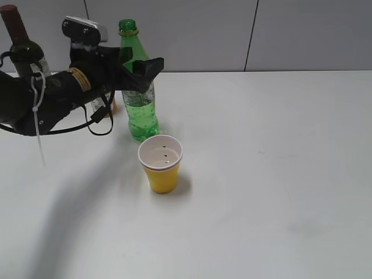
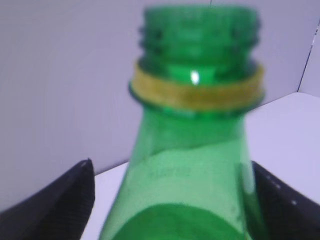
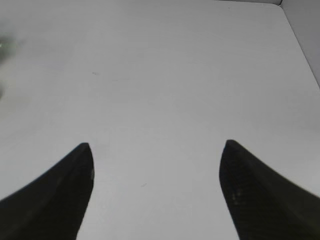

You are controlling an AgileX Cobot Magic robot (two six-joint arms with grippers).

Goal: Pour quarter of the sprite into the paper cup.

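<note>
While the table (image 1: 279, 192) lies bare and white along its near edge, we log the paper cup (image 1: 161, 165) as the closest object: yellow outside, white inside, upright, with a few dark specks visible within. Just behind it stands the sprite bottle (image 1: 138, 87), upright on the table, uncapped, with clear liquid and bubbles in its lower half. We read cup and bottle as close together but not touching.

At the height of the bottle's shoulder the left gripper (image 1: 139, 72) reaches in from the left side. In the left wrist view its two dark fingers (image 2: 60, 205) sit on either side of the bottle (image 2: 195, 150), whose green neck and yellowish ring fill the picture. We cannot tell whether the fingers press on the bottle or merely bracket it.

Over bare table, the right gripper (image 3: 155, 195) has its fingers spread wide with nothing between them.

Farther back, behind the left arm (image 1: 40, 99), we note a dark wine bottle (image 1: 22, 43), and beyond it the grey wall (image 1: 290, 32).
</note>
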